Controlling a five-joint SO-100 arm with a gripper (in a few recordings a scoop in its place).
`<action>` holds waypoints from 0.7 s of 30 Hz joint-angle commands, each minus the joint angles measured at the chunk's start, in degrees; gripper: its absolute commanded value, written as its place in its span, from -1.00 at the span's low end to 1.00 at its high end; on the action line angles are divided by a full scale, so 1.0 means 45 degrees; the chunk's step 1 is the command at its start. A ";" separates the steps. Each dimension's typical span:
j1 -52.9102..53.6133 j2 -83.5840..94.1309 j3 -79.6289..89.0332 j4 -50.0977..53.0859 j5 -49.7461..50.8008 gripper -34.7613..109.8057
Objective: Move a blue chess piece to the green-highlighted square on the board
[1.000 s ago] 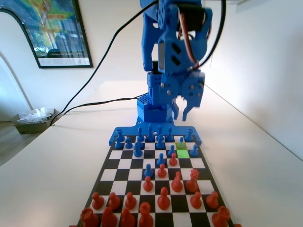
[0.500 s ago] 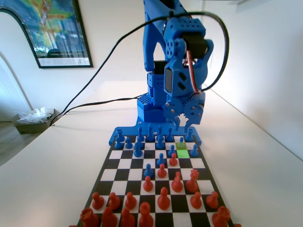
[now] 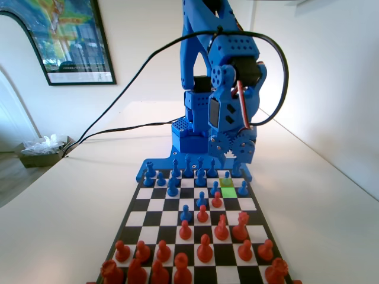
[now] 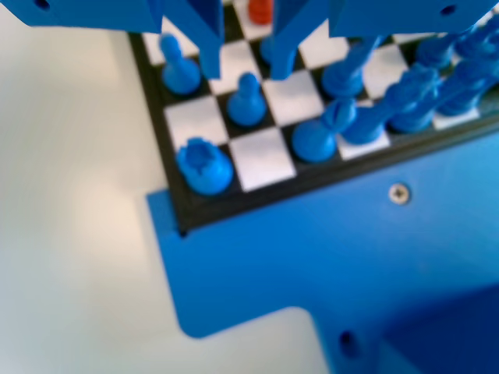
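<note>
Hanging over the board's (image 4: 210, 209) corner, the gripper (image 4: 245, 70) stood slightly open, gripping nothing, its jaws flanking a blue pawn (image 4: 248, 101) just beside the green square (image 3: 228, 187).

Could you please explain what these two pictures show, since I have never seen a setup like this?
This is a small blue robot arm working at a black-and-white chequered chessboard on a pale table. The fixed view looks along the board towards the arm; the wrist view comes from a camera riding on the arm, looking down past its two-finger gripper. Red pieces stand near the fixed camera, blue ones near the arm. One bright lime-green square marks the target. The gripper hangs low over the blue pieces at the far right of the fixed view. Its jaws stand apart and hold nothing, with a small blue plastic pawn just below their tips.
</note>
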 commanded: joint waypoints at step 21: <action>-0.0273 -0.0547 0.0234 -0.0957 -0.0117 -0.39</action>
